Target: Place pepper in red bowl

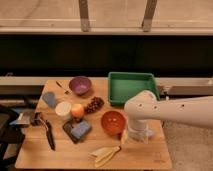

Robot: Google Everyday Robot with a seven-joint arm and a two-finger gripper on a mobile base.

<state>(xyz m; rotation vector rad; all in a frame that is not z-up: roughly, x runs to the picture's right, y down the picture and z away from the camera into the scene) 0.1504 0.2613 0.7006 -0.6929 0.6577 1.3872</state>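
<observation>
Camera view: the only view.
Claw [134, 135]: low over the surface [35, 155] at its right side, just right of the red bowl [113, 122], under the white arm. Opening: cannot tell.
Pepper [62, 87]: possibly a slim piece, but cannot tell for sure.
Step, judged: pepper not yet gripped.
Technique: travel high over the grapes [94, 104] and round fruit [77, 110]. Grip across the pepper's slim middle. Release low over the bowl's centre.
</observation>
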